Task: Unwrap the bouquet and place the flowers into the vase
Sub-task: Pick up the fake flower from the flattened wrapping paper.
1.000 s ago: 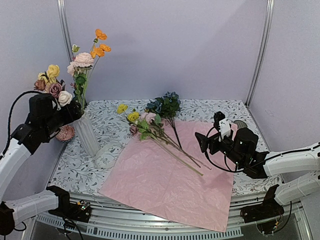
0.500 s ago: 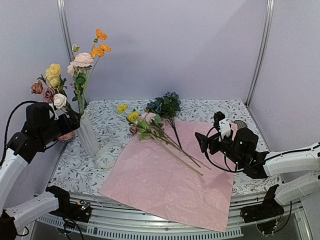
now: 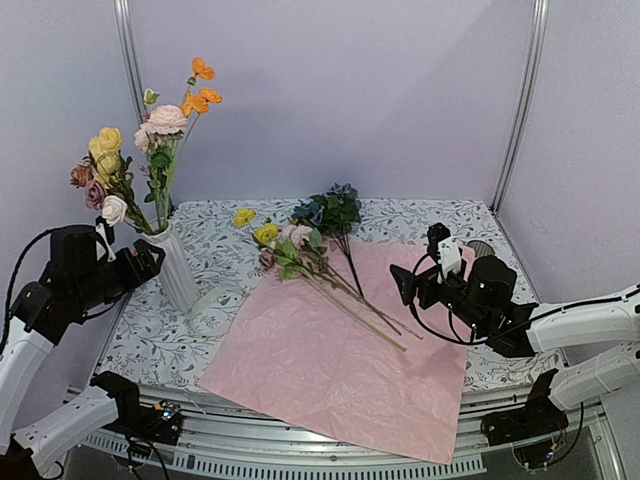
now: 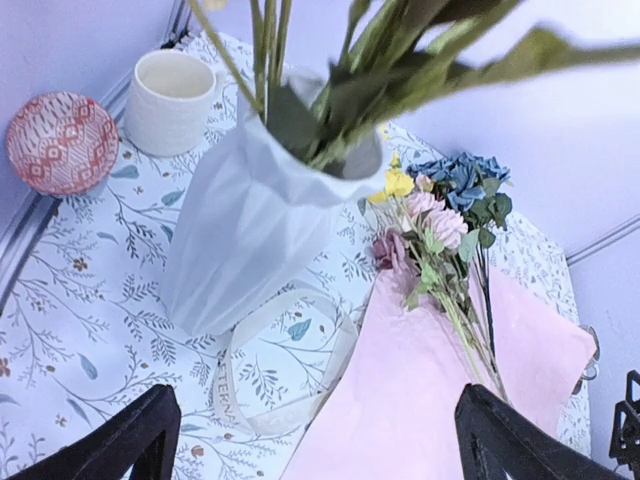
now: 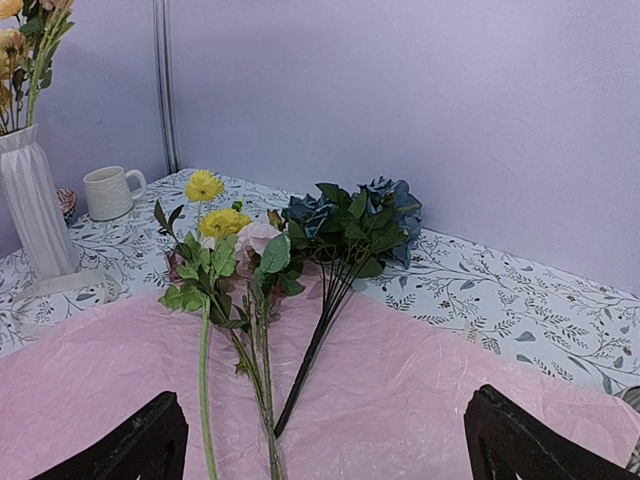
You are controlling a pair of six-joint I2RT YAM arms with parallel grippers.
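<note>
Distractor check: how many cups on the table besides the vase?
1: a cream mug near the far-left corner, with a red patterned bowl beside it at the left edge. More may be hidden.

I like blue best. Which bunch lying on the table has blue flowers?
The blue roses, the right-hand bunch with dark leaves; the yellow and pink bunch lies to its left.

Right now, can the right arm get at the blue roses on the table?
Probably yes. The right gripper is open and faces the blue roses; only bare pink paper and their own stems lie between.
</note>
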